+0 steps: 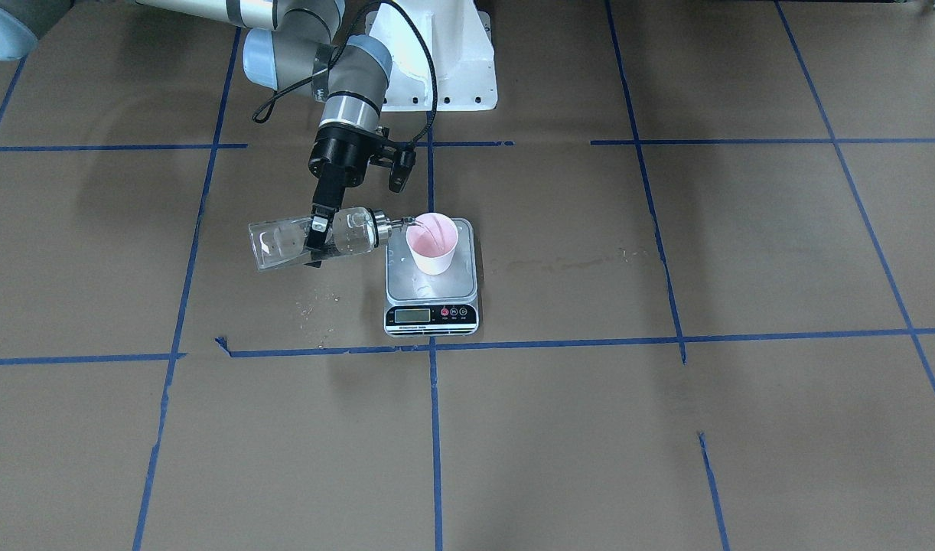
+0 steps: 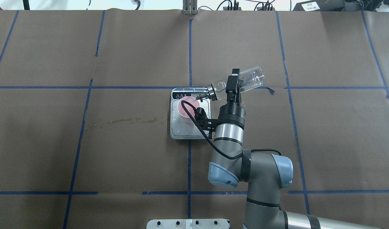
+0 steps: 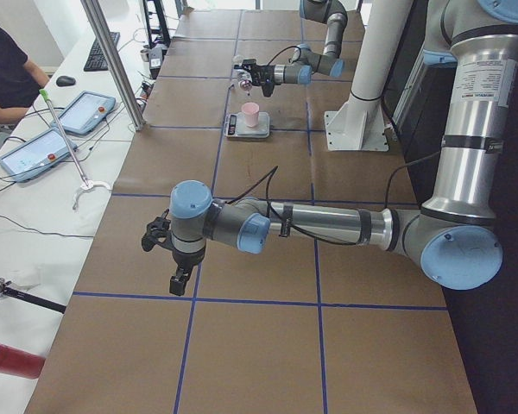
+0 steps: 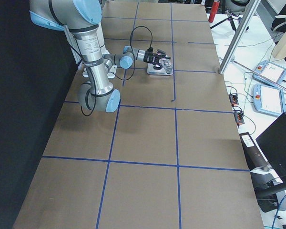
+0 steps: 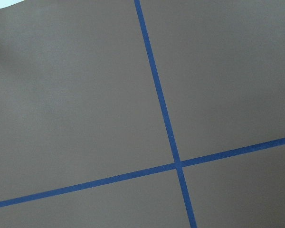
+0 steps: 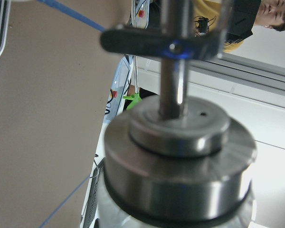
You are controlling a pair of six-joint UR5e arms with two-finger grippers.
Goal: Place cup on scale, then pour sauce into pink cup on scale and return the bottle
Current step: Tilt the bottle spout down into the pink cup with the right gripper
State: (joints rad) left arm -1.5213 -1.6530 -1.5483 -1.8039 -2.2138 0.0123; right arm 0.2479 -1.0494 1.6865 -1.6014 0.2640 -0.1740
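The pink cup [image 1: 431,243] stands upright on the scale [image 1: 431,287], near the platform's middle. My right gripper [image 1: 318,229] is shut on the clear glass bottle [image 1: 295,239] and holds it tipped almost level. The silver cap and spout [image 1: 395,224] reach over the cup's rim. The overhead view shows the same: bottle [image 2: 248,79], cup [image 2: 187,108], scale [image 2: 181,127]. The right wrist view is filled by the bottle's cap [image 6: 178,156]. The clear sauce is hard to make out. My left gripper [image 3: 180,278] hangs over bare table far from the scale; I cannot tell whether it is open.
A wet streak [image 1: 567,264] marks the brown paper beside the scale. The white robot base [image 1: 437,61] stands behind the scale. A side bench with tablets [image 3: 69,112] and a metal post [image 3: 112,60] runs along the operators' side.
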